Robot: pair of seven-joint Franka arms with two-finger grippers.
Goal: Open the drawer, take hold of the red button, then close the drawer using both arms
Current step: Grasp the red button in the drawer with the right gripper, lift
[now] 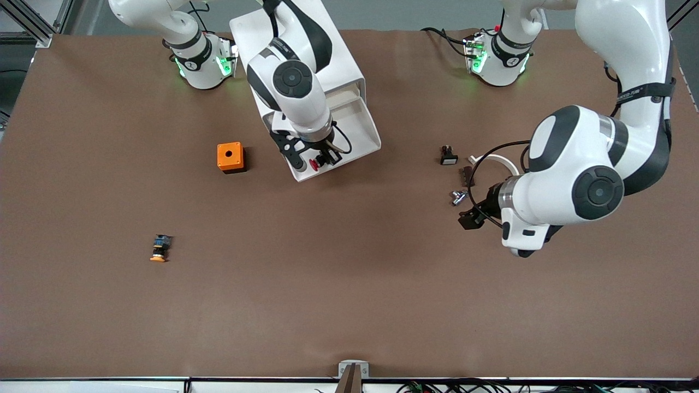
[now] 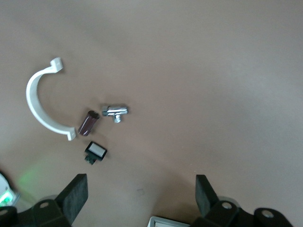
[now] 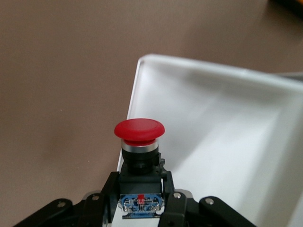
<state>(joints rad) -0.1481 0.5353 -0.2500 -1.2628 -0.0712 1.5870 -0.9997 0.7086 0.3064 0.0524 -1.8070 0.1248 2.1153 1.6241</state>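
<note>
The white drawer stands pulled out of the white cabinet, reaching toward the front camera. My right gripper is above the drawer's front corner, shut on the button. The right wrist view shows the button's red cap and black body, with the fingers clamped on its blue rear block beside the drawer's rim. My left gripper hangs open over bare table at the left arm's end, with nothing between its fingers.
An orange box sits beside the drawer, toward the right arm's end. An orange-capped button lies nearer the front camera. By the left gripper lie a white clamp, a chrome fitting, a brown piece and a black white-faced button.
</note>
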